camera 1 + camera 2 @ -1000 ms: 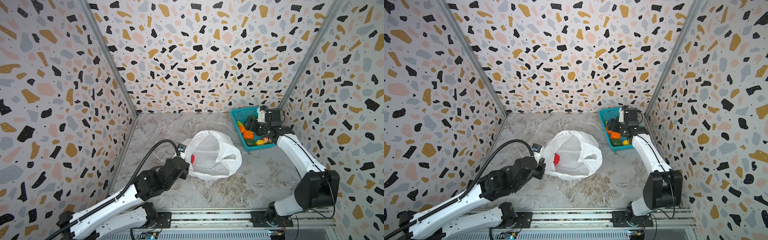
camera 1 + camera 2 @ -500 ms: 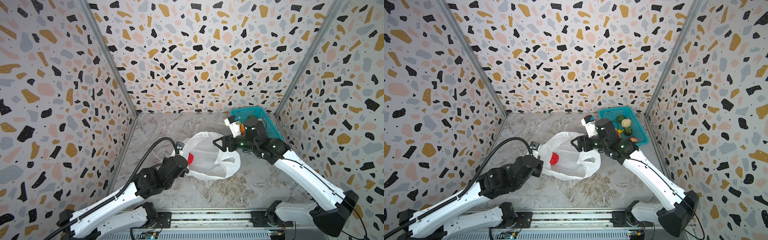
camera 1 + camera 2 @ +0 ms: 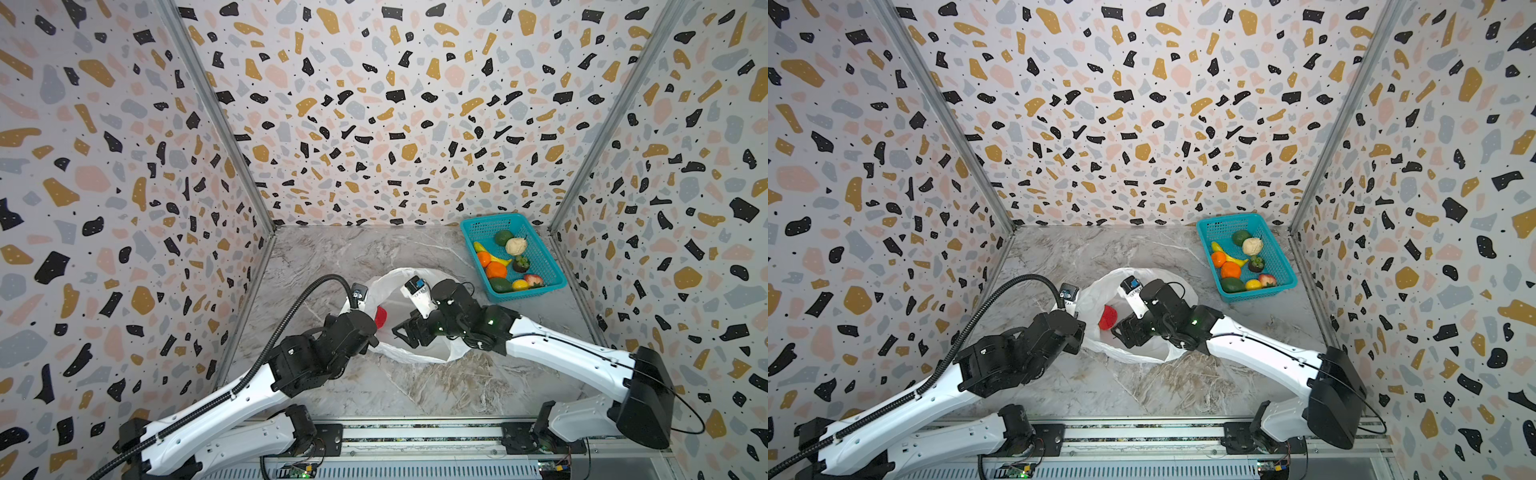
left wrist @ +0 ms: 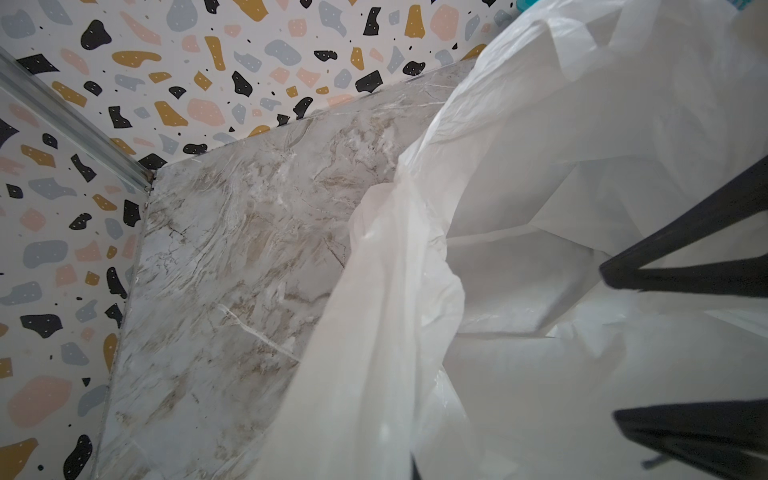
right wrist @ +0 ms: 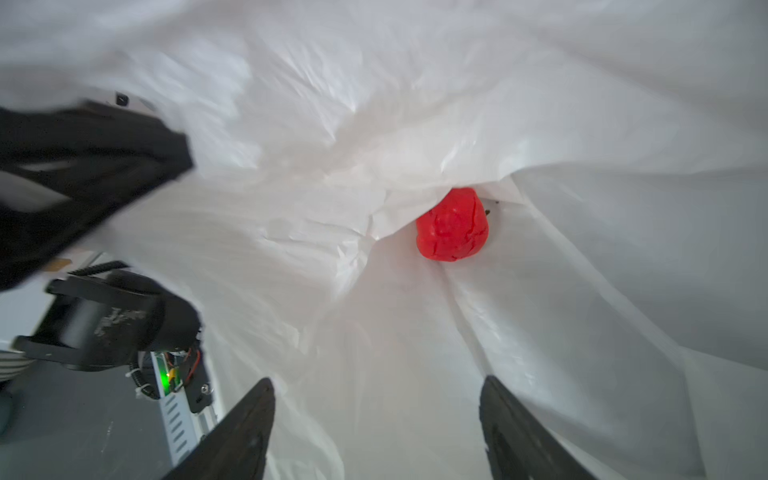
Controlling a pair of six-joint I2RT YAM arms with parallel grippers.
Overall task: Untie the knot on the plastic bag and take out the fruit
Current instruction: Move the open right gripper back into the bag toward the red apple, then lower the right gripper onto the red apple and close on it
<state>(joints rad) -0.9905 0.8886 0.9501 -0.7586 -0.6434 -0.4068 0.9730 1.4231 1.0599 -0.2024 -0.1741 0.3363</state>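
Observation:
The plastic bag [image 3: 417,353] [image 3: 1142,353] lies in the middle of the marble floor with its mouth spread wide. The knot is not in view. One red fruit [image 3: 380,316] [image 3: 1108,318] [image 5: 453,224] rests inside the bag near its left wall. My left gripper [image 3: 372,336] [image 3: 1081,332] is shut on the bag's left rim; in the left wrist view the white plastic [image 4: 540,166] covers its jaws. My right gripper [image 3: 402,333] [image 3: 1121,332] [image 5: 376,380] [image 4: 609,345] is open inside the bag's mouth, pointing at the red fruit a short way ahead, with nothing between its fingers.
A teal basket [image 3: 528,293] [image 3: 1258,294] stands at the back right by the wall, holding several toy fruits, among them two oranges, a banana and a beige ball. Patterned walls close in the floor on three sides. A rail runs along the front edge.
My right arm has swung from the basket across to the bag, and its open gripper now sits inside the bag's mouth. The left gripper keeps its hold on the rim.

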